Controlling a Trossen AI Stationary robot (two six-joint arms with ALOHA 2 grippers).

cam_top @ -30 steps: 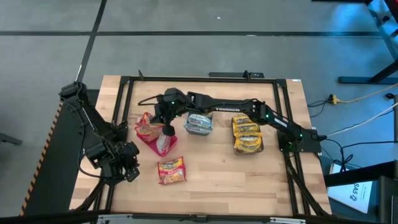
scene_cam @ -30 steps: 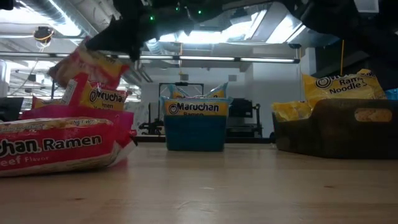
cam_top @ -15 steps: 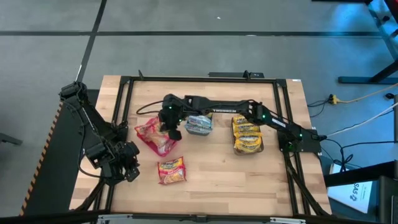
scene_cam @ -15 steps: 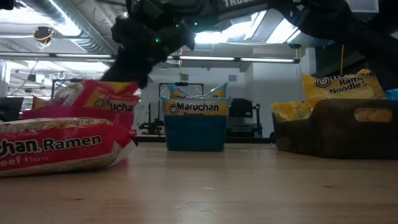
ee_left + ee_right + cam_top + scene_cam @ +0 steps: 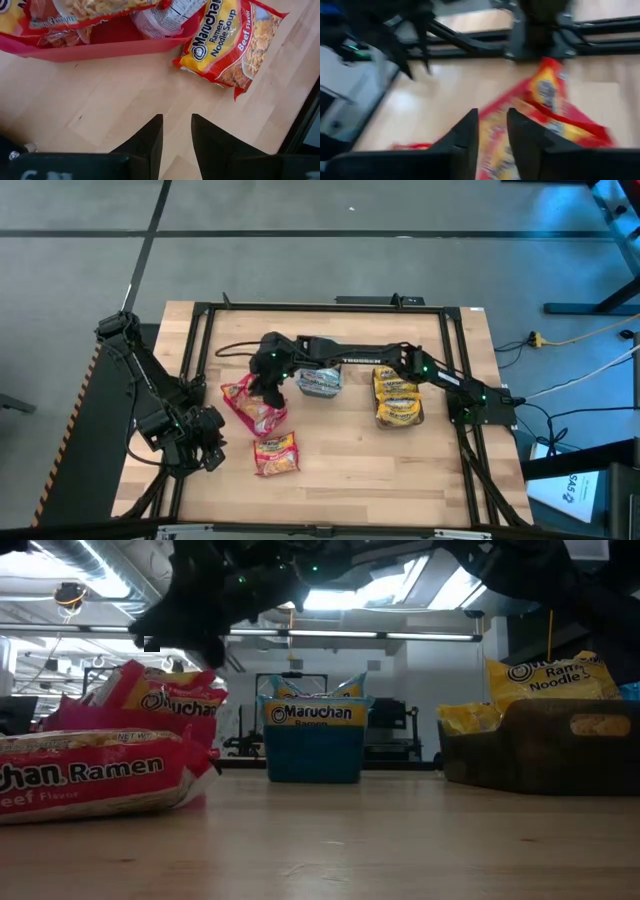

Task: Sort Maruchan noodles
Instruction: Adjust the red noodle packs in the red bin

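My right gripper (image 5: 266,388) (image 5: 492,132) hovers over the pink bin (image 5: 236,412) (image 5: 130,722), open with a narrow gap and holding nothing. Red Maruchan packets (image 5: 255,402) (image 5: 545,100) lie heaped in that bin, their tops sticking above its rim (image 5: 165,698). One more red beef packet (image 5: 275,452) (image 5: 90,775) (image 5: 230,45) lies flat on the table just nearer than the bin. My left gripper (image 5: 208,442) (image 5: 177,125) waits near the table's left edge, open by a narrow gap, facing the bin's wall (image 5: 100,45) and the loose packet.
A teal bin (image 5: 320,380) (image 5: 313,745) with blue packets stands right of the pink one. A dark bin (image 5: 398,398) (image 5: 540,745) piled with yellow packets stands farther right. A black frame (image 5: 330,305) borders the table. Bare wood lies along the near side.
A second ago my right gripper held a red packet tilted above the pink bin. The packet has since dropped out of the hold and now lies on the heap in the bin. The gripper has come down a little and shifted slightly toward the near side.
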